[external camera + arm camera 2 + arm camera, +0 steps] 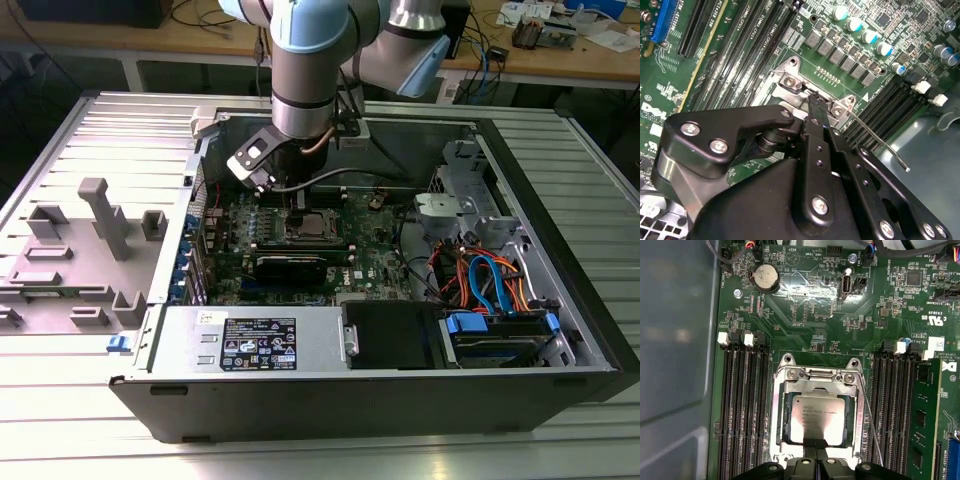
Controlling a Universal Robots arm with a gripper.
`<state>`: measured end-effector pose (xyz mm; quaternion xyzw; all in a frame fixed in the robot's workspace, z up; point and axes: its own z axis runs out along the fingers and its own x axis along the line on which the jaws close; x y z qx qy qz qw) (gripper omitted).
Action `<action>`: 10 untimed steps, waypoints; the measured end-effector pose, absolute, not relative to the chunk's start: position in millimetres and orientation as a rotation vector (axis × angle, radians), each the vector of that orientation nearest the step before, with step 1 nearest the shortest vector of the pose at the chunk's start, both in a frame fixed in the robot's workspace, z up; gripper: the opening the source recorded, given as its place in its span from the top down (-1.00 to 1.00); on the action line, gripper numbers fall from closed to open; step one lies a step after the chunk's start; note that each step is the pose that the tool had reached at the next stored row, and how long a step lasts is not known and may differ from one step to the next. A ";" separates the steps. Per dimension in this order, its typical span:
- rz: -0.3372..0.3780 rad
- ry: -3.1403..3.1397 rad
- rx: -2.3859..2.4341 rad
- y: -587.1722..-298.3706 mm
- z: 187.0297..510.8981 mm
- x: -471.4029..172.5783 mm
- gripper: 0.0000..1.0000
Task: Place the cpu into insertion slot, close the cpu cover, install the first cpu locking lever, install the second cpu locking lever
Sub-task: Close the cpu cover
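The cpu [817, 417], a silver-topped square chip, lies in the insertion slot [786, 360] on the green motherboard. The cpu cover [777, 410], a silver frame with a square window, lies down flat around the chip. My gripper [815, 444] is shut, and its black fingertips rest together on the cover's edge beside the chip. In the second wrist view the gripper [815, 102] touches the socket's metal rim. A thin wire locking lever [871, 420] stands loose along one side of the socket, its free end [905, 167] sticking out. In the exterior view the gripper [297, 205] hangs over the socket [310, 225].
Long black memory slots [742, 405] flank the socket on both sides. A green memory module stands just in front of it. The open computer case [560, 190] walls in the board, with the power supply [255, 340] and cables [480, 280] nearby. A grey fixture [100, 215] stands at the exterior view's left.
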<state>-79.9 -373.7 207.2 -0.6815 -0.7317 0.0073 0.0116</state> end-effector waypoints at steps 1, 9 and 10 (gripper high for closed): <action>0.024 -2.283 -2.125 -373.8 206.3 -80.0 0.79; 0.023 -2.286 -2.121 -373.7 209.9 -79.9 0.79; 0.023 -2.286 -2.121 -373.7 210.4 -79.9 0.79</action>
